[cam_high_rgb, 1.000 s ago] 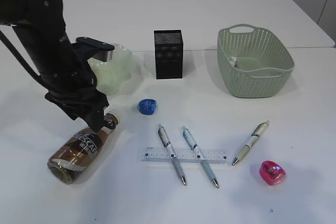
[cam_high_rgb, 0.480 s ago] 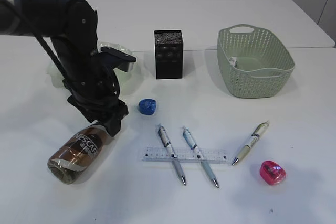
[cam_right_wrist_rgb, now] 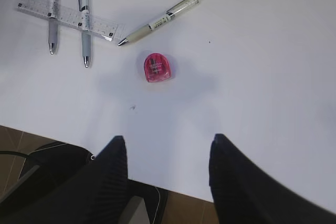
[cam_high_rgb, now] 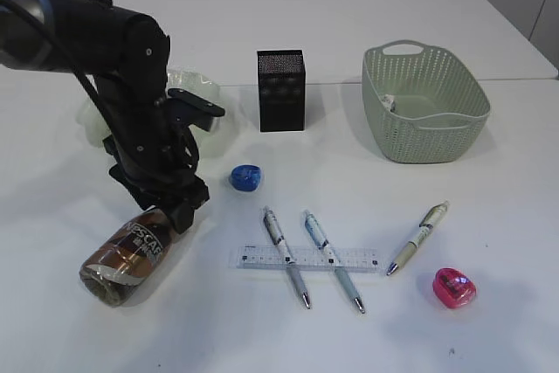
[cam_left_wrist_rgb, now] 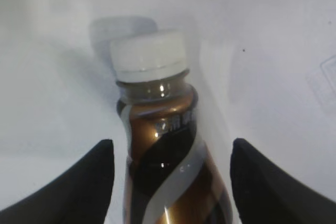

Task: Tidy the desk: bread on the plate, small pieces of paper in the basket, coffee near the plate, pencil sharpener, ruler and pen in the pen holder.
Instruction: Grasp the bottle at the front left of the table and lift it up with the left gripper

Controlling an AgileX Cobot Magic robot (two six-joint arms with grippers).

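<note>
- On the far left I have the left tool [cam_left_wrist_rgb: 170,182] spread wide, one finger on each side of the brown plastic coffee bottle with a white cap [cam_high_rgb: 127,255], which lies on its side on the white tabletop [cam_high_rgb: 131,338]; the fingers are not touching it in my wrist view.
- I judge the coffee step is in hand: next I would lower a little, clench on the neck or upper body, lift, and stand the bottle near the pale green frilled plate [cam_high_rgb: 196,102], which sits just behind my arm.
- The bottle's wrap carries white lettering that reads NESCAFE.
- Moving right: a blue pencil sharpener [cam_high_rgb: 245,177], a black square pen holder [cam_high_rgb: 280,91], then two grey pens [cam_high_rgb: 286,257] lying across a clear ruler [cam_high_rgb: 306,258] with fine markings too small to read.
- Further right: a beige pen [cam_high_rgb: 418,238], a pink pencil sharpener [cam_high_rgb: 454,286], and the green woven basket [cam_high_rgb: 425,137].
- My right tool [cam_right_wrist_rgb: 168,177] hangs released above the tabletop edge, holding nothing.
</note>
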